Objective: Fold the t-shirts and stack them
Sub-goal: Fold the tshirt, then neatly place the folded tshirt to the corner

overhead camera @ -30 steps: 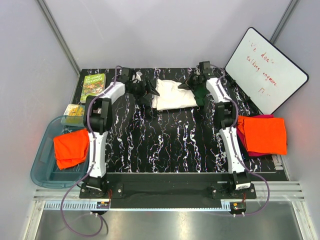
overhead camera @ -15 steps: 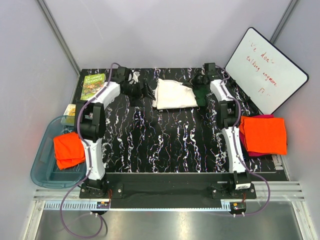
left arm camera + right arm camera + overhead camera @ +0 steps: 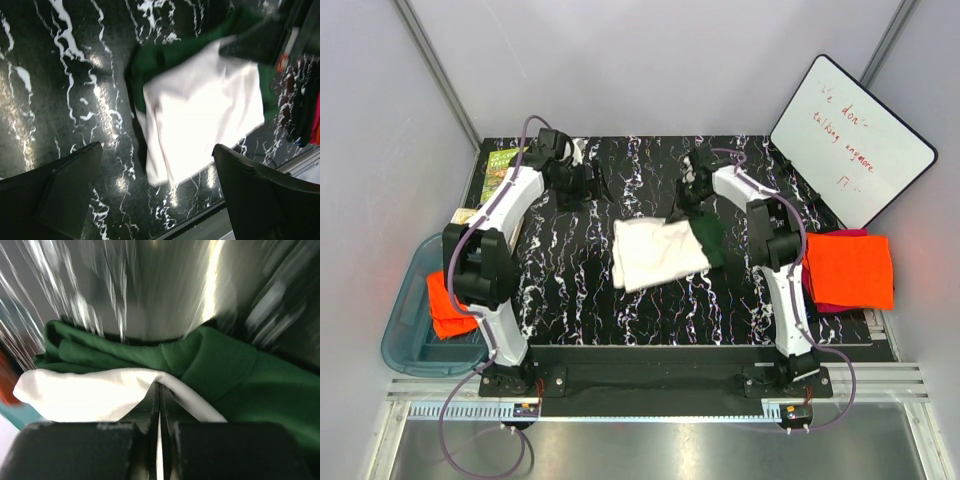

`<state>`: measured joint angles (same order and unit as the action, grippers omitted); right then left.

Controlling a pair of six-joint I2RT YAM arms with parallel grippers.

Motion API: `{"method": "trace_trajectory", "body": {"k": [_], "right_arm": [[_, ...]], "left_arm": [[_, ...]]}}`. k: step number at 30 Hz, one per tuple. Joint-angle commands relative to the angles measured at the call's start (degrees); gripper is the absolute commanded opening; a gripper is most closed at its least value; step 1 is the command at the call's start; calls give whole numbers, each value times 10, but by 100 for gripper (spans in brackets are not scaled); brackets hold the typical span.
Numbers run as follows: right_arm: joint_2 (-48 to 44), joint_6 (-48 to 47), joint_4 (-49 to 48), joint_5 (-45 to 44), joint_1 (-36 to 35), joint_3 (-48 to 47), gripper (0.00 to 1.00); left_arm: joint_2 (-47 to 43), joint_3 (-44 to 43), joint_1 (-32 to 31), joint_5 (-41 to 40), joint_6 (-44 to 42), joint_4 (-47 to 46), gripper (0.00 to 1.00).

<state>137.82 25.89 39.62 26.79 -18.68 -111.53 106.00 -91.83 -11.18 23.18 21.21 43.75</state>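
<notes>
The cream t-shirt [image 3: 658, 252] with dark green sleeves [image 3: 712, 238] lies folded near the middle of the black marbled table [image 3: 650, 310]. My right gripper [image 3: 686, 203] is shut on its far right edge; in the right wrist view [image 3: 160, 388] the jaws pinch cream cloth [image 3: 90, 396] beside a green sleeve [image 3: 240, 380]. My left gripper [image 3: 586, 185] is open and empty, off the far left of the shirt; its wrist view [image 3: 160, 200] looks down on the shirt [image 3: 205, 117]. One orange t-shirt [image 3: 848, 268] lies folded at the right, another [image 3: 445, 300] in the bin at the left.
A whiteboard [image 3: 850, 140] leans at the back right. A green book [image 3: 500, 160] and a yellow item [image 3: 465, 215] lie at the far left. A blue bin [image 3: 405, 330] sits off the table's left edge. Magenta cloth [image 3: 825, 300] shows under the right orange shirt.
The cream shirt has slid from the back of the table toward the middle, pulled by my right gripper. My left gripper has drawn back to the left, away from the shirt.
</notes>
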Motion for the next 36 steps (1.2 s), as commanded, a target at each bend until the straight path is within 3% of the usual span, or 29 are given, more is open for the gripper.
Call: {"method": "trace_trajectory", "body": {"k": [1, 5, 6, 8, 9, 11, 15, 18, 24, 26, 28, 36], "right_arm": [[-105, -45, 67, -47, -29, 154, 0], [-225, -25, 54, -95, -29, 209, 6], [-269, -22, 56, -106, -29, 205, 26], [-305, -21, 72, -145, -28, 188, 47], [-329, -21, 90, -160, -28, 184, 62], [-346, -28, 113, -201, -27, 176, 71], [-388, -14, 158, -264, -11, 205, 74], [-420, 9, 172, -283, 25, 247, 72], [-407, -8, 316, -476, 43, 226, 68], [-393, -21, 356, -537, 43, 211, 75], [-383, -18, 378, -602, 43, 209, 100], [-337, -15, 413, -708, 44, 241, 100]], "left_arm": [[-50, 34, 5, -22, -36, 15, 99], [-82, 72, 5, -9, -46, 12, 99], [-97, 81, 5, -6, -46, 11, 99], [-112, 111, 5, 0, -48, 6, 99], [-128, 123, 5, 5, -49, 4, 99], [-144, 155, 5, 8, -53, 4, 99], [-190, 191, -16, 23, -81, 2, 99], [-200, 178, -65, 31, -83, 1, 99], [-168, 141, -140, 57, -22, -42, 99], [-150, 134, -158, 80, -2, -57, 99], [-131, 108, -179, 89, 2, -63, 99], [-75, 60, -205, 113, 3, -64, 99]]}}
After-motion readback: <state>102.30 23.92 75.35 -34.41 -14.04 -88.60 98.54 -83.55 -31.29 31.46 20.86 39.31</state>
